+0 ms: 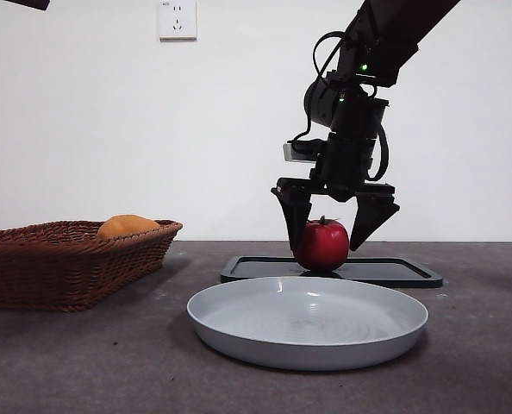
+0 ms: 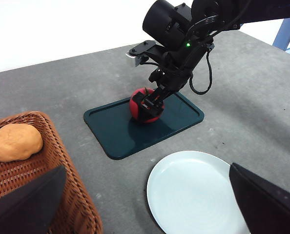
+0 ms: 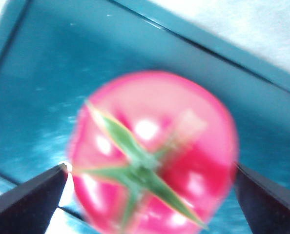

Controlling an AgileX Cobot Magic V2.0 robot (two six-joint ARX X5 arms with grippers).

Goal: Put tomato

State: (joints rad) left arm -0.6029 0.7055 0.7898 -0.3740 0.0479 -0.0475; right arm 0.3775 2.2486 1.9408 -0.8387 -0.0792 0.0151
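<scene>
**Operator:** Where is the tomato, and what is your view of the right gripper?

**Observer:** Your tomato [image 1: 322, 245] sits on the dark green tray [image 1: 394, 272], near the tray's middle, stem and green calyx up. Your right gripper [image 1: 334, 226] is down over it from above, one black jaw on each side. In the front view the jaws are spread about as wide as the fruit: the one on the basket side looks to be against the red skin, the other stands just beside it with a sliver of gap. In your right wrist view the tomato [image 3: 152, 156] fills the space between the two jaw tips, but that picture is blurred, so you cannot tell whether there is firm contact. The tomato rests on the tray; it is not lifted.

**Operator:** And the left side?

**Observer:** Your left gripper [image 2: 150, 204] hangs well away from the tray, high up on the basket side. Its jaws stand wide apart and hold nothing. From its camera you see the right gripper [image 2: 152, 103] straddling the tomato [image 2: 144, 109] on the tray [image 2: 115, 131].

**Operator:** What else is on the table?

**Observer:** You have a pale grey plate [image 1: 308, 341] lying just in front of the tray, nearer the front camera. Off to the side is a brown wicker basket [image 1: 66, 267] with an orange-yellow rounded fruit [image 1: 127, 226] in it, well apart from the tray. A white wall socket [image 1: 177, 19] is on the wall behind.
</scene>
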